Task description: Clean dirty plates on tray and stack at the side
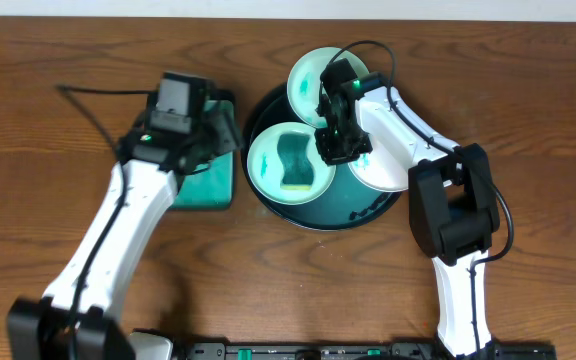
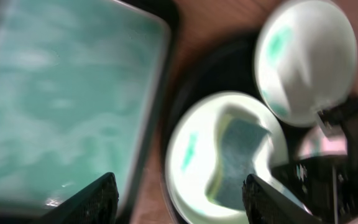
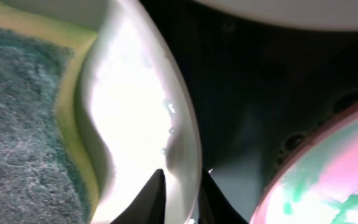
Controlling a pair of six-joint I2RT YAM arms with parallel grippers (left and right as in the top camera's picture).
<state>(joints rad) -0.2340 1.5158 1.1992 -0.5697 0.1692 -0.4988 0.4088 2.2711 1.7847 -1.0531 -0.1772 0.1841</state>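
All three plates [image 1: 308,75] lay in the tray [image 1: 338,215], none stacked at the side yet. The right gripper [image 3: 182,190] pinched the rim of the plate [image 1: 266,150] carrying the sponge [image 1: 298,172], and the left gripper [image 2: 182,199] had its fingers apart

Top-down overhead; wrist views near tray [image 1: 354,208]

The right arm [image 1: 398,130] is covering much of the white round plate [image 1: 378,178] at four o'clock in the black-rimmed round tray [image 1: 343,212]. The left arm [image 1: 138,210] is hiding half the rectangular teal tray [image 1: 208,185]. Blur is smearing the left wrist view. The right pincer [image 3: 182,193], pinching the rim of the sponge-carrying mint-green plate [image 3: 135,112], is running off the six o'clock edge.
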